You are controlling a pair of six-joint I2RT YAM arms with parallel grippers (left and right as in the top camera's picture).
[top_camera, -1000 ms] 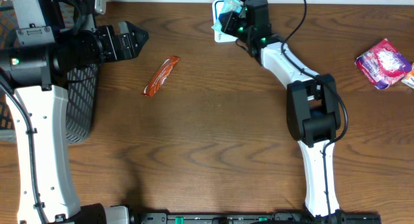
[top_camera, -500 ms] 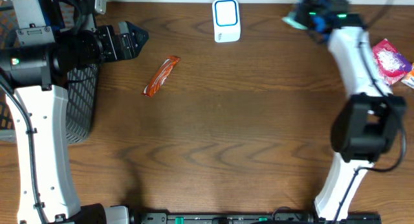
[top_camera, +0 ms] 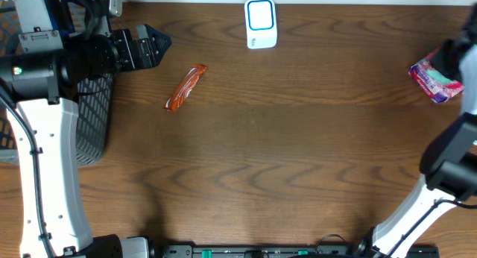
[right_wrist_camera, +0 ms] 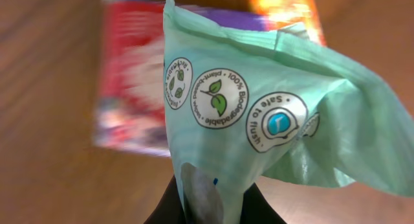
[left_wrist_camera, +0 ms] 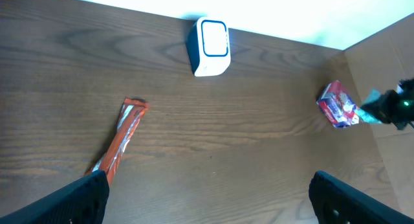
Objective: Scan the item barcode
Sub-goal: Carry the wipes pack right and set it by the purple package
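Counted here: one white scanner point(top_camera: 260, 23), one orange-red snack bar point(top_camera: 185, 87), one red-and-purple packet point(top_camera: 438, 73), one mint-green pouch point(right_wrist_camera: 259, 120), one black mesh basket point(top_camera: 93, 120), two white-and-black robot arms point(top_camera: 45, 161).

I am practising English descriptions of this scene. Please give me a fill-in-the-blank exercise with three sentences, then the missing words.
1. The packet in the right hand is ___ in colour.
2. The left hand is ___ and holds nothing.
3. The orange snack bar lies on the table nearer the ___ hand.
Missing words: green; open; left.
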